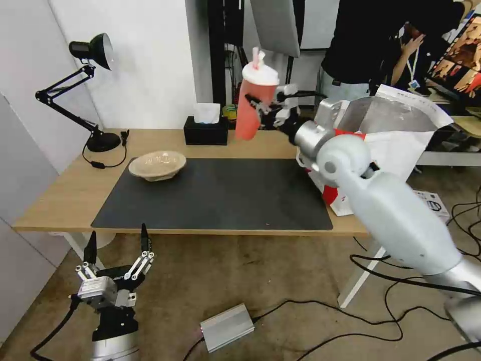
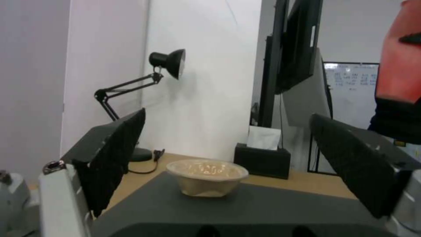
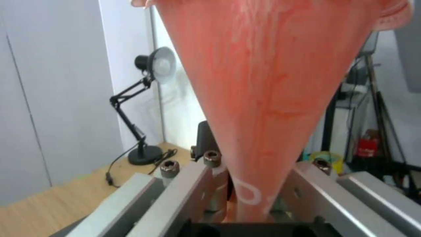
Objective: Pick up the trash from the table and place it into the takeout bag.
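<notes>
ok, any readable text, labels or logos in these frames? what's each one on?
None can be read.
Red cup, held up by the right gripper: white marks near its base, not legible.
Whiteboard: writing too small.
Left gripper: faint print on its body, blurred.
Takeout bag: small print, blurred.

We're in an office-lab here: a whiteboard [image 2: 351, 89] on the far wall, a desk lamp [image 1: 82, 90] at the tabletop's left corner, cables [image 1: 381, 301] trailing over the floor.
</notes>
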Motion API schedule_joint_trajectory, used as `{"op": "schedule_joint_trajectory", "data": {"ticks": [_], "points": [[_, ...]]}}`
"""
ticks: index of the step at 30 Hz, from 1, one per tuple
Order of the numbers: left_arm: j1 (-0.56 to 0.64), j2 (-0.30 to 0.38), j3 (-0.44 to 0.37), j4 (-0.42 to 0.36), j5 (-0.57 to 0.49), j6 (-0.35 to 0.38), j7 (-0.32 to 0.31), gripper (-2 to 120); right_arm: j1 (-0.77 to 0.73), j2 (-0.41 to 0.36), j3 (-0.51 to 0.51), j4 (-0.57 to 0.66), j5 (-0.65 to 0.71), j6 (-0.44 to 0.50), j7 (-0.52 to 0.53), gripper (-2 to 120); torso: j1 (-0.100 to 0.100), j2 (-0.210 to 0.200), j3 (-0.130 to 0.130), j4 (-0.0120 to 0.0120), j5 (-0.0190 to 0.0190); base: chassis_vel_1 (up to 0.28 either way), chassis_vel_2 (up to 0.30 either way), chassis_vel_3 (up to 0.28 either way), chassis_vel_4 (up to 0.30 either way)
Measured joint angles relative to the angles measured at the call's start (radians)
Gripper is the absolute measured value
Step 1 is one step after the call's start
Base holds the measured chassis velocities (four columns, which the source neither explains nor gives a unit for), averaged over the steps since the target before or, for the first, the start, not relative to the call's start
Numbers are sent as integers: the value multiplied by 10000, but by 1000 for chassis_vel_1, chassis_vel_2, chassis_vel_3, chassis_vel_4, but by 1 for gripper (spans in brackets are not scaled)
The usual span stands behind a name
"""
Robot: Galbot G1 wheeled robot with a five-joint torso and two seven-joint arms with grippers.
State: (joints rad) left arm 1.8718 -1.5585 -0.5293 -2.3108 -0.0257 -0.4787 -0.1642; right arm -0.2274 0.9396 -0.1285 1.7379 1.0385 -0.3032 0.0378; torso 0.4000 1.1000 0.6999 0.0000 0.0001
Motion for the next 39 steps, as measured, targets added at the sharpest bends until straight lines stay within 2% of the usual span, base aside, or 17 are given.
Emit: {"op": "schedule_joint_trajectory", "data": {"ticks": [3, 13, 28, 39], "points": [[-26, 61, -20, 5, -14, 0, -2, 100, 303, -483, 1, 49, 247, -36, 49, 3, 0, 0, 0, 0, 0, 0, 0, 0, 0], [-13, 89, 9, -46, -31, 6, -3, 100, 796, -1408, 284, 3, 616, -438, 333, 3, 0, 0, 0, 0, 0, 0, 0, 0, 0], [42, 190, 80, -110, -30, 13, -3, 100, 788, -2279, 840, -266, 787, -546, 402, 3, 0, 0, 0, 0, 0, 0, 0, 0, 0], [63, 200, 178, -122, 28, 15, -3, 100, 219, -2770, 1394, -592, 445, -493, 355, 3, 0, 0, 0, 0, -1, 0, 0, 0, 0]]}}
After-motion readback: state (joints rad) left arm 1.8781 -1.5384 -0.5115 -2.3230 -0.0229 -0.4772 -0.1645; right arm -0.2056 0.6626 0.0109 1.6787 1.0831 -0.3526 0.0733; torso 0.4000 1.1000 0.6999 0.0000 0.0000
